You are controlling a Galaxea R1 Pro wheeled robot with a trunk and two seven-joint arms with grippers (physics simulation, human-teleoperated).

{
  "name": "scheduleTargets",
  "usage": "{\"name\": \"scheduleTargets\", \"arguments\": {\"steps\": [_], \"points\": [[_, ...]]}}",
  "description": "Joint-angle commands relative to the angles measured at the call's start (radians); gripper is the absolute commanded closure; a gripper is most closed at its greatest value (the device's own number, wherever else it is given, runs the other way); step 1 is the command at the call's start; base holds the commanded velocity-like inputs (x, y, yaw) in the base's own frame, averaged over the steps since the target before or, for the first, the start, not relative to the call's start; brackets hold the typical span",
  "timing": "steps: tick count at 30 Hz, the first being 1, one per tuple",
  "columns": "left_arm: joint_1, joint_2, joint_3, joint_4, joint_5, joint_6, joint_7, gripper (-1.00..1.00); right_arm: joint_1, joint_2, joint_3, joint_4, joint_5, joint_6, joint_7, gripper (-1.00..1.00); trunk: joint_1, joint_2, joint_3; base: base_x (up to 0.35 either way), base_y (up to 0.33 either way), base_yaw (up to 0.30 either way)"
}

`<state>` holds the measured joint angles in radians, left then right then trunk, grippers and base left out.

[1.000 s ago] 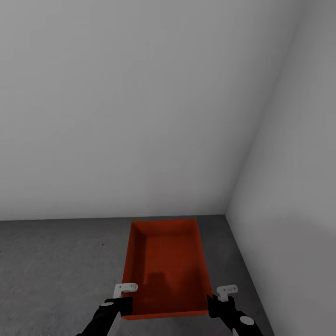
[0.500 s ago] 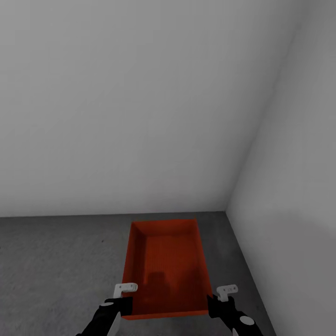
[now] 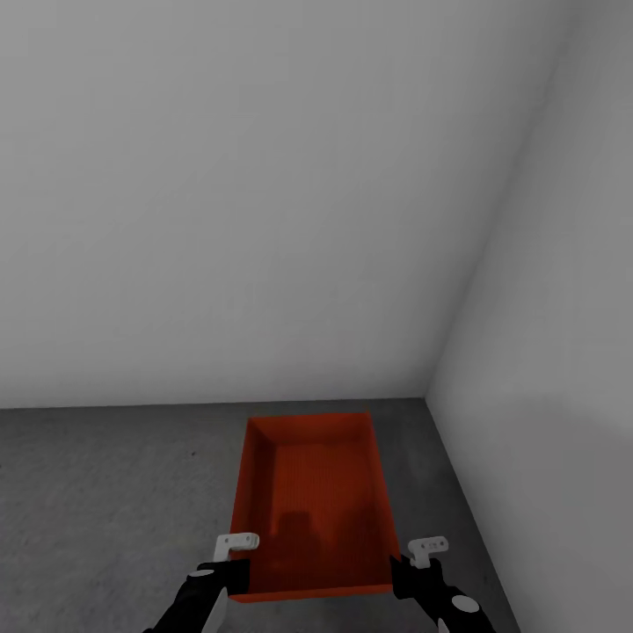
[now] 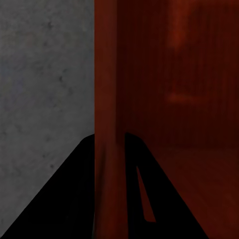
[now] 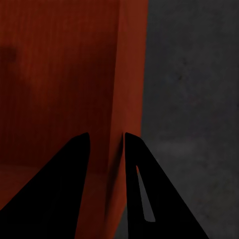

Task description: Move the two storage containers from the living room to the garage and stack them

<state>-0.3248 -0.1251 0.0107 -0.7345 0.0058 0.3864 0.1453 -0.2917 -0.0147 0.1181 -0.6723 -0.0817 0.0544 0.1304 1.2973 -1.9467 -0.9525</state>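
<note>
One orange-red open-top storage container (image 3: 312, 492) lies lengthwise in front of me over the dark grey garage floor (image 3: 105, 501), close to the room's corner. My left gripper (image 3: 237, 573) is shut on the container's left wall (image 4: 105, 99) near its front end. On the opposite side, my right gripper (image 3: 400, 571) is shut on the right wall (image 5: 130, 74). Each wrist view has the thin wall pinched between the two dark fingers (image 4: 74, 199) (image 5: 64, 189). The bin is empty inside. I cannot tell whether it rests on the floor or hangs just above it.
A plain white wall (image 3: 264, 220) stands just beyond the container's far end. A second white wall (image 3: 554, 396) runs along the right, close to the bin. Open concrete floor stretches to the left.
</note>
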Motion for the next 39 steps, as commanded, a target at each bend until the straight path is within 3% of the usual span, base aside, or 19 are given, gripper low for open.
{"name": "scheduleTargets", "arguments": {"steps": [1,6,39], "points": [[0.0,0.048,0.011,0.0,-0.02,0.009,0.021,1.0,0.0,-0.002,0.015,-0.004,0.001,-0.011,0.017,1.0,0.0,0.0,-0.001,0.0,0.0,0.0],[0.0,0.048,0.011,0.0,-0.02,0.009,0.021,1.0,0.0,-0.002,0.015,-0.004,0.002,-0.011,0.017,1.0,0.0,0.0,-0.001,0.0,0.0,0.0],[0.0,0.049,0.011,0.0,-0.02,0.009,0.022,1.0,0.0,-0.002,0.015,-0.004,0.0,-0.011,0.017,1.0,0.126,-0.231,-0.104,0.0,0.0,0.0]]}}
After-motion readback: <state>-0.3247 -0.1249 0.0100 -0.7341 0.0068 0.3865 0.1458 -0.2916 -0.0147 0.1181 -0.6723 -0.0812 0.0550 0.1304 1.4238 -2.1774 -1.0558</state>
